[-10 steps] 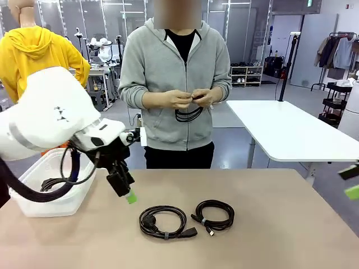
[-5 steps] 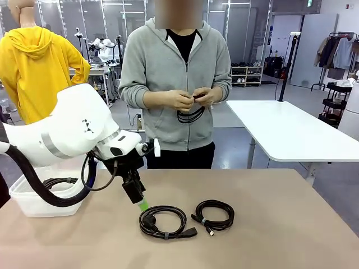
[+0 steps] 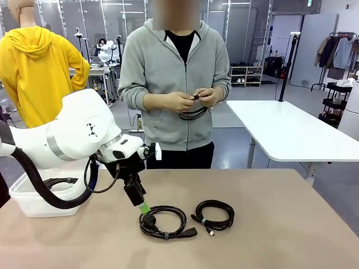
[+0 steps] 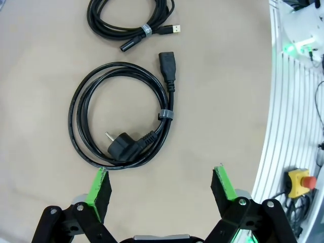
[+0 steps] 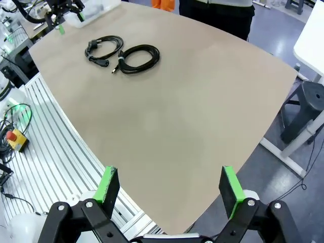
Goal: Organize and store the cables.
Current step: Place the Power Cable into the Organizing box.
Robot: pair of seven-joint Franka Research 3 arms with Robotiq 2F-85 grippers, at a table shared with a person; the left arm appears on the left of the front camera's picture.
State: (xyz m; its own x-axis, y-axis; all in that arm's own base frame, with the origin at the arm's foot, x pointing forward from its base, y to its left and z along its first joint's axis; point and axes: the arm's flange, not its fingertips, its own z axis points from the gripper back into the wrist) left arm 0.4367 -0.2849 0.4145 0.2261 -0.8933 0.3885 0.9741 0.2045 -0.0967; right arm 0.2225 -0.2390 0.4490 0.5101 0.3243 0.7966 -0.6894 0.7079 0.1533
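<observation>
Two coiled black cables lie mid-table: one with a power plug (image 3: 162, 222) and a smaller one (image 3: 213, 216) to its right. My left gripper (image 3: 143, 207) hangs open well above the table, still short of the plug coil. In the left wrist view the open left gripper (image 4: 160, 177) is short of the plug coil (image 4: 122, 147), and the smaller coil (image 4: 145, 30) lies beyond. A third cable (image 3: 193, 114) is in the person's hands. My right gripper (image 5: 168, 177) stands open high over the table's edge, far from both coils (image 5: 147, 51).
A clear plastic bin (image 3: 31, 204) at the table's left holds more black cable (image 3: 56, 181). The tan table (image 3: 280, 235) is bare to the right of the coils. The left arm's thick black hose (image 3: 39, 190) loops in front of the bin.
My left arm has swung from the bin to the right and down toward the plug coil. The right gripper's green pad has left the front view's right edge.
</observation>
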